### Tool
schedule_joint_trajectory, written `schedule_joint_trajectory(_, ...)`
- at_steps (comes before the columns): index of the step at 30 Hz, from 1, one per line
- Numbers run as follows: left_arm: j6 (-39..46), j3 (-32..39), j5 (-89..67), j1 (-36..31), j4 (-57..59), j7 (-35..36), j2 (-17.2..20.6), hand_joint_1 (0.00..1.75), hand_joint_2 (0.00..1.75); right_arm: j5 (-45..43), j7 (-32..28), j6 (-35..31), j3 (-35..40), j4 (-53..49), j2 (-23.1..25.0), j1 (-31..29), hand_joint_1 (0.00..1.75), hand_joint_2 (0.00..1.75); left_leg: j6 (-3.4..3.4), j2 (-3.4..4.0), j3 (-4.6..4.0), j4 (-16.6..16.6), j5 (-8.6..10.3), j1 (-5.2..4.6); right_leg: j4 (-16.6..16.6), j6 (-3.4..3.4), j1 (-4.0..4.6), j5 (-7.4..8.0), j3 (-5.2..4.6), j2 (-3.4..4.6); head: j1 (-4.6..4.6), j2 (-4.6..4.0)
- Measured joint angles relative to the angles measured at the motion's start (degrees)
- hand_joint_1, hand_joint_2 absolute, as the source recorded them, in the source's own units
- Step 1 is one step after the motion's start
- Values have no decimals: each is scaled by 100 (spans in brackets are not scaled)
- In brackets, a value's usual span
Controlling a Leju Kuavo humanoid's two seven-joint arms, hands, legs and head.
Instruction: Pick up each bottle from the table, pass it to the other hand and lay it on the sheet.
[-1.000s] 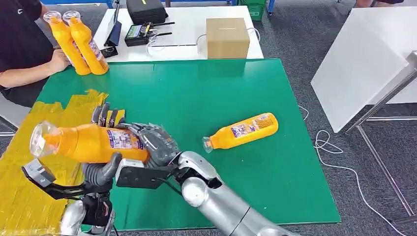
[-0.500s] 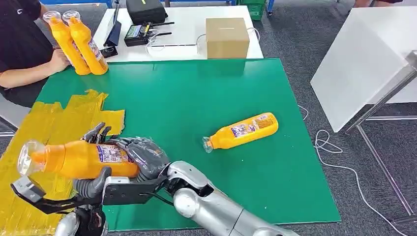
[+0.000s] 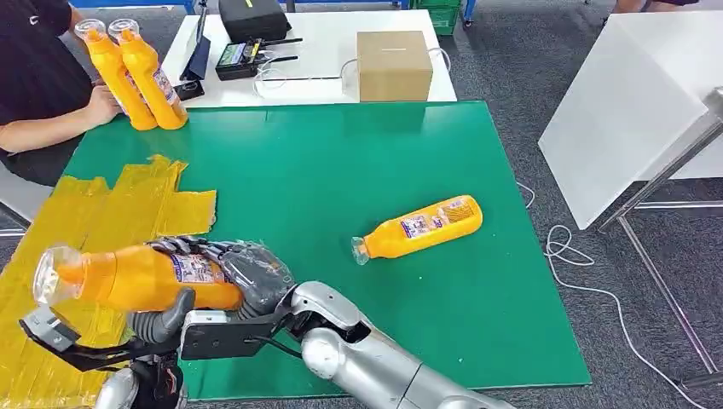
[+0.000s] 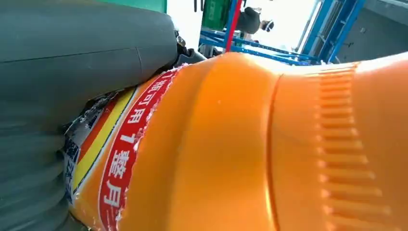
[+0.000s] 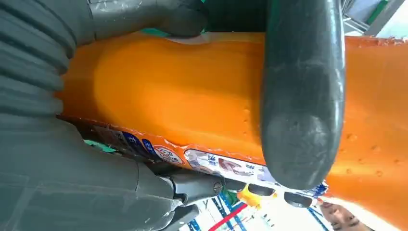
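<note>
An orange bottle [image 3: 141, 277] hangs level over the near part of the yellow sheet [image 3: 102, 209], cap end pointing left. My right hand [image 3: 251, 273] wraps its base end, thumb [image 5: 300, 96] lying along the side. My left hand [image 3: 166, 315] holds it from below, with its fingers [image 3: 183, 247] curled over the top; the bottle [image 4: 250, 144] looms right against the left wrist camera. A second orange bottle [image 3: 418, 226] lies on its side on the green mat [image 3: 341, 162], right of centre. Two more bottles [image 3: 136, 77] stand upright at the mat's far left corner.
A person [image 3: 34, 77] sits at the far left with a hand beside the two standing bottles. Behind the mat a white table carries a cardboard box [image 3: 394, 64] and black devices [image 3: 251, 38]. Another white table [image 3: 639, 102] stands to the right.
The held bottle has moved left and lower, over the yellow sheet. My left hand's fingers, upright behind the bottle a second ago, now curl over it.
</note>
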Motion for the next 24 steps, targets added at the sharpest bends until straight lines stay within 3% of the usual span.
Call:
schedule_joint_trajectory(1, 2, 0, 0, -11, 0, 0, -4, 175, 175, 17, -11, -35, -32, 0, -11, 22, 47, 175, 0, 0, 0, 0, 0, 0, 0, 0, 0, 0, 0, 0, 2, 0)
schedule_joint_trajectory(2, 13, 0, -18, -21, 0, 0, -4, 175, 175, 42, -24, -74, -61, 0, -20, 39, 0, 175, 0, -1, -1, 0, 0, 0, 0, 0, 0, 0, 0, 0, 2, 0)
schedule_joint_trajectory(3, 39, -2, -76, -28, 0, -4, -6, 175, 175, 80, -46, -135, -91, -11, -39, 66, 0, 175, 0, 0, 0, 0, 0, -1, 0, 0, 0, 0, 0, 0, 0, 0)
schedule_joint_trajectory(4, 57, -2, -123, -46, -2, -11, -11, 175, 175, 109, -59, -177, -120, -28, -59, 101, 0, 0, 0, 0, -1, 0, 0, 0, 0, 0, 0, 0, 0, 0, 4, 0)
schedule_joint_trajectory(18, 720, 158, -1072, -145, -206, -299, 0, 175, 175, 373, -83, -354, -1118, -753, -775, 567, 0, 0, 0, -12, -3, 1, 0, 0, -1, 0, -1, 0, 0, -3, 2, 0)
schedule_joint_trajectory(21, 1687, 302, -2348, -198, -245, -536, 9, 175, 175, 415, -92, -339, -1463, -1107, -1043, 685, 0, 0, 0, -14, -4, 1, 0, 0, 0, 0, -1, 0, 1, -4, 2, 0)
schedule_joint_trajectory(24, 3460, 426, -4770, -326, -232, -550, 78, 175, 175, 459, -124, -239, -1836, -1493, -1286, 745, 0, 0, 0, -14, -4, 2, 0, -1, -1, 0, -2, 1, 1, -4, 2, 0)
